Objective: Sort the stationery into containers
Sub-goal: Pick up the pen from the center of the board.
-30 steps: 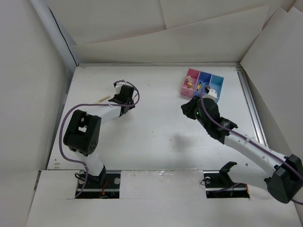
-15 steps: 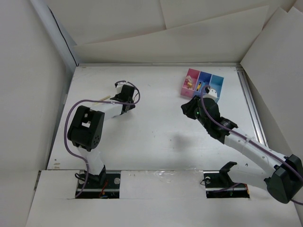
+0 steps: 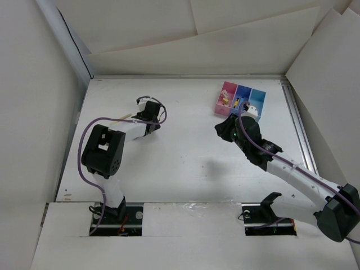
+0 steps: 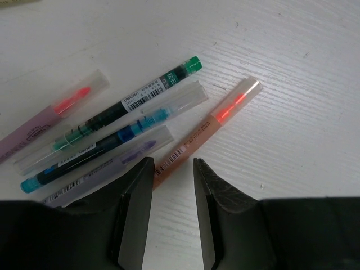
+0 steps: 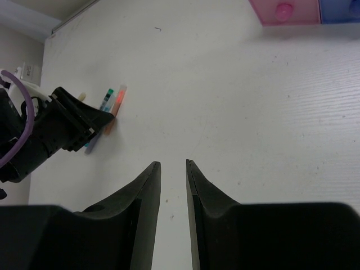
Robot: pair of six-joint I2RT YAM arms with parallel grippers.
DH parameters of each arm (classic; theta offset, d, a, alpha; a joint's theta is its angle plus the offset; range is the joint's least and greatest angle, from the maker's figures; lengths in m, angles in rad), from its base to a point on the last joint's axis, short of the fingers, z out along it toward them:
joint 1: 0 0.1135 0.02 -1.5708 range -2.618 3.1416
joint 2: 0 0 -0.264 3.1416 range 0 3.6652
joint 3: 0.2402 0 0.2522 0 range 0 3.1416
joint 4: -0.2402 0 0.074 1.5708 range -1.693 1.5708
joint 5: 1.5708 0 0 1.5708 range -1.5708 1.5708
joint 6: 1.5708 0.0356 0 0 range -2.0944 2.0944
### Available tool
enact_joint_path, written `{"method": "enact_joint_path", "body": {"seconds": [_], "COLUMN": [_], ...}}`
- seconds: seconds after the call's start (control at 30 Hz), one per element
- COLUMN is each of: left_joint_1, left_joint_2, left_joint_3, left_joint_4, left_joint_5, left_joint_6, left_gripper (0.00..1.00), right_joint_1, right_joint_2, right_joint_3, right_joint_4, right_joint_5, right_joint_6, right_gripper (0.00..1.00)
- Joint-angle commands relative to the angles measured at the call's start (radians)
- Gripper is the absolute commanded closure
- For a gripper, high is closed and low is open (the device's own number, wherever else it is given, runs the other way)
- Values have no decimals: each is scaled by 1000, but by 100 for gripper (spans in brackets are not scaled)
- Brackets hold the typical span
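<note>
White tabletop [image 3: 185,163] is carrying the containers [image 3: 241,101]; well left of them the left gripper [image 4: 173,163] is straddling an orange pen [image 4: 214,121], jaws parted; the right gripper [image 5: 173,164], near them, is hanging slightly parted, empty.

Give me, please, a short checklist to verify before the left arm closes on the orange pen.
1. Left end effector open: ok.
2. Orange pen lined up: ok, its near end lies in the gap.
3. Neighbours clear: cannot tell; the purple pen runs under the edge of one finger.
4. Height above the table: cannot tell.
5. Right end effector free: ok, open and holding nothing.
6. Way to the bins: not ok, probably; the right arm hovers just in front of them.
</note>
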State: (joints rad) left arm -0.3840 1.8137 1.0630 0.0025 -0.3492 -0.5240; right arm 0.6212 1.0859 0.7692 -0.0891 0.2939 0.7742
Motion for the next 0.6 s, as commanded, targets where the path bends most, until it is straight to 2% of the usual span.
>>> {"method": "enact_joint_path", "body": {"seconds": [0.0,0.17,0.43,0.5,0.57], "left_joint_1": [5,5,5,-4,-27], "left_joint_2": [15,15,-5,-14,-34], "left_joint_3": [29,20,-41,-50,-72], "left_joint_4": [-22,-22,10,10,33], "left_joint_5": [-22,-2,64,64,85], "left_joint_6": [16,16,16,16,16], "left_gripper": [69,75,93,100,100], "right_joint_1": [-6,-6,-6,-6,-6], "right_joint_2": [-11,-20,-29,-29,-29], "right_joint_3": [2,2,2,2,2], "right_joint_4": [49,49,49,49,49], "right_joint_5": [-9,-9,-9,-9,-18], "right_joint_6": [-10,-10,-10,-10,-10], "right_gripper": [69,69,69,68,61]}}
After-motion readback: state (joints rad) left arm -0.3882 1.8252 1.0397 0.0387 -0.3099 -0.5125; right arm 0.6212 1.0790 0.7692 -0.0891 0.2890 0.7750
